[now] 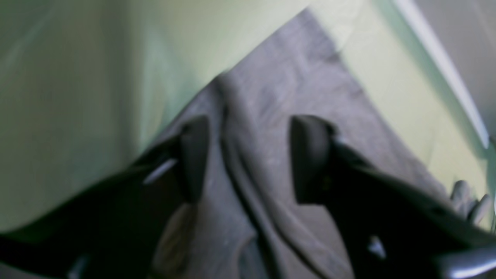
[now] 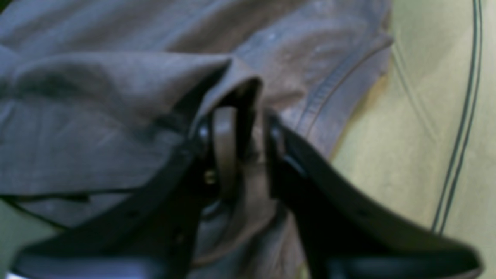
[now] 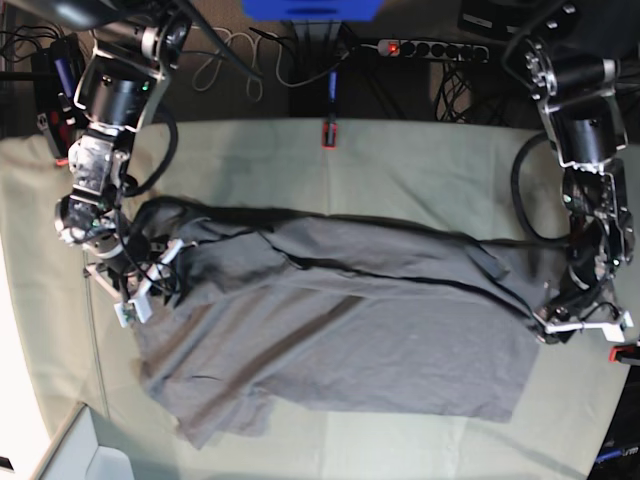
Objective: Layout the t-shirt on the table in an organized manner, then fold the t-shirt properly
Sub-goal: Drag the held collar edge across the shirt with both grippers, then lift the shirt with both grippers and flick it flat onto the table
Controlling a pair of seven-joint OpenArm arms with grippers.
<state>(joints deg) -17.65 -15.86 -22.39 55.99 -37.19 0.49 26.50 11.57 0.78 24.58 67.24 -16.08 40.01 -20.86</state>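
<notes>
1. The t-shirt (image 3: 340, 330) is lying across the middle of the table (image 3: 400, 170), spread wide but rumpled, with a long fold running along its far side and the near corners bunching.
2. The left gripper (image 1: 248, 159) is sitting at one end of the shirt, its jaws standing well apart with a ridge of grey cloth rising between them; no pad appears to be pressing the fabric (the view is blurred, so a light touch cannot be ruled out).
3. The right gripper (image 2: 248, 151) is working at the opposite end, near a ribbed seam; its jaws are only slightly parted and a fold of cloth is lying in the narrow gap, so whether it is pinched or just slipping free I cannot tell.
4. To do this step well, I judge each gripper should be taking a single layer at an outer corner and drawing the ends apart evenly, so that the long fold is flattening rather than doubling.
5. Dragging too low risks wrinkling the table's own cloth.
6. No brand, label or readable writing is showing anywhere.
</notes>
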